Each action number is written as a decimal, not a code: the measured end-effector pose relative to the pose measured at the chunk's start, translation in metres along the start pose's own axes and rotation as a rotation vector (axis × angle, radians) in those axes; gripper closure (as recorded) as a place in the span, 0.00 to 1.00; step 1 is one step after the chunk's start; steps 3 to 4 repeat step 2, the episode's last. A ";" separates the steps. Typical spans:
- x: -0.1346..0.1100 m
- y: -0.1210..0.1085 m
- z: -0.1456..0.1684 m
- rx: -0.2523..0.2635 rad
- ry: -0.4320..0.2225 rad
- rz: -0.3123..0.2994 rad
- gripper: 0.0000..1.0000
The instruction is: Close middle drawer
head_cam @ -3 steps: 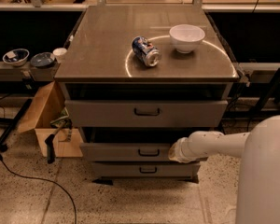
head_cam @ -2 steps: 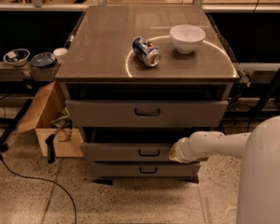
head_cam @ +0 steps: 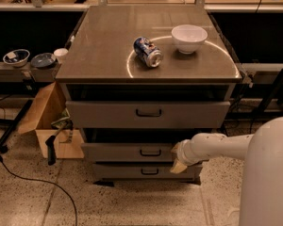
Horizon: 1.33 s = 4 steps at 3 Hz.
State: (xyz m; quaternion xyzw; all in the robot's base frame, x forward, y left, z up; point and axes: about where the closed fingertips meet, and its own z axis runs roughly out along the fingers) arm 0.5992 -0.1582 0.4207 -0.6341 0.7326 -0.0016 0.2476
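The middle drawer is sticking out a little, just under the top drawer. The gripper is sitting at its front, right of the handle. It is wide open. The drawer looks like hard, heavy metal, so pushing its flat front should work.

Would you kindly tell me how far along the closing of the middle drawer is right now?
Approach looks done: the gripper sits at the right end of the front panel of the middle drawer. Pushing is not under way. Left: the drawer juts out, a dark gap showing above its front, so it needs pushing fully in.
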 end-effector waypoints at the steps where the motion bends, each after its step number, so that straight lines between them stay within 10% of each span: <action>1: 0.000 0.000 0.000 0.000 0.000 0.000 0.00; 4: 0.000 0.000 0.000 0.000 0.000 0.000 0.00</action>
